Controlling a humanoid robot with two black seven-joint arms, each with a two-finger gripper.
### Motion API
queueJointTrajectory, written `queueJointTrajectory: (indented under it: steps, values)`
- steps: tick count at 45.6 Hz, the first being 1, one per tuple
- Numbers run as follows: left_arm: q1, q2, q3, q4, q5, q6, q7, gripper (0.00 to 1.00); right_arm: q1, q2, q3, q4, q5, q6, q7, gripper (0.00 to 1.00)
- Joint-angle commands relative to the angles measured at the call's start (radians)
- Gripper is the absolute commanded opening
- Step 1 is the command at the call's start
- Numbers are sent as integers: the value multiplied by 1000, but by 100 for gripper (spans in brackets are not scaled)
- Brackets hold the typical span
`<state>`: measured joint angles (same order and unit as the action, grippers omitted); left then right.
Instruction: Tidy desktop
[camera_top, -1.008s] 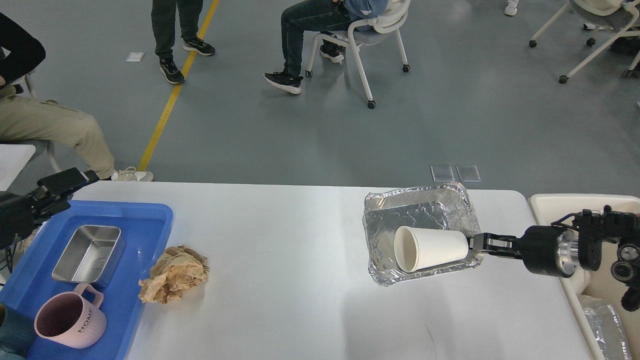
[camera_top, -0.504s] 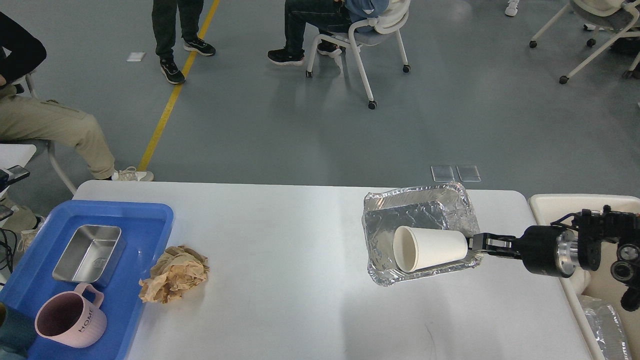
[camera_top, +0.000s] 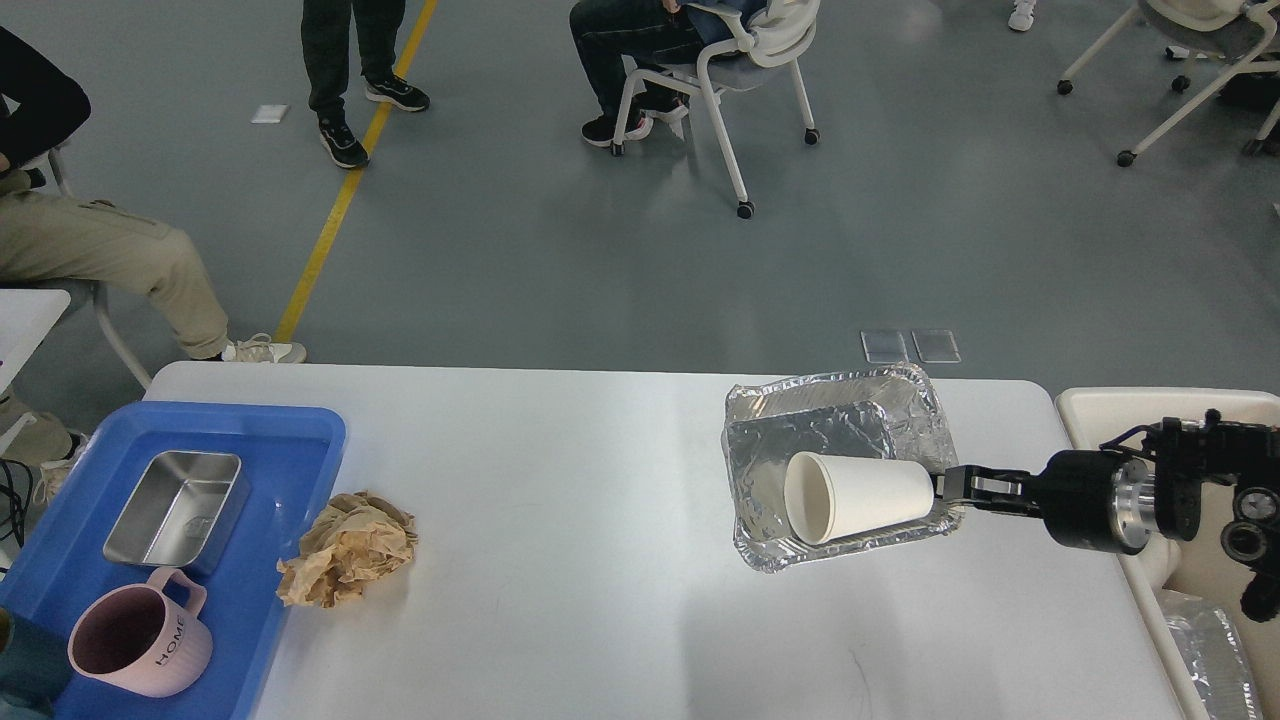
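Observation:
The white desktop (camera_top: 600, 560) carries a crumpled brown paper wad (camera_top: 348, 548) at the left. At the right, a silver foil tray (camera_top: 830, 430) stands below a white paper cup (camera_top: 860, 495) held on its side with its mouth to the left. My right gripper (camera_top: 948, 486) comes in from the right, well above the desktop. Its fingers are closed on the cup's base. My left gripper is out of view.
A blue plastic tray (camera_top: 300, 440) at the left edge holds a steel box (camera_top: 178, 508) and a pink mug (camera_top: 135, 645). A cream bin (camera_top: 1100, 410) stands past the right edge, with foil in it (camera_top: 1210, 655). People and chairs are on the floor beyond.
My left arm has drawn back out of view at the left. My right gripper, the foil tray and the cup have stayed in place.

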<state>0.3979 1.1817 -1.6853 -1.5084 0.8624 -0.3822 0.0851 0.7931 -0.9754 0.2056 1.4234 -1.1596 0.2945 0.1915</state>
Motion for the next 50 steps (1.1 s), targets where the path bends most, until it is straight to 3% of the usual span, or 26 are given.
queueJointTrajectory:
  steps: [1, 8, 12, 19, 26, 29, 30, 34, 40, 50]
  values:
    - [2, 36, 44, 8, 18, 0, -8, 97, 0, 1, 0, 0, 0, 0, 0, 0]
    - [-4, 98, 88, 31, 159, -7, -21, 97, 3, 4, 3, 3, 0, 0, -1, 0]
    - [-48, 110, 124, 27, 308, -50, -54, 97, 3, 3, 8, 6, 0, 0, -1, 0]
    - [-267, 87, 231, 28, 552, -185, -80, 97, 2, 3, 8, 9, 0, 0, 0, 0]
    - [-479, 81, 364, 28, 621, -305, -93, 97, 2, 3, 14, 9, 0, 0, 0, 0]
    - [-560, 78, 423, 25, 635, -362, -126, 97, 2, 3, 14, 9, 0, 0, 0, 0]
    - [-621, 76, 471, 20, 636, -406, -163, 97, 2, 3, 15, 9, 0, 0, 0, 0]
    - [-729, 67, 571, 14, 636, -484, -199, 97, 3, 1, 17, 9, 0, 0, 0, 0]
    - [-885, -11, 709, 17, 635, -578, -203, 97, 3, 1, 21, 9, 0, 0, 0, 0]
    - [-970, -148, 875, 39, 777, -578, -186, 97, 3, 0, 23, 11, 0, 0, 0, 0]
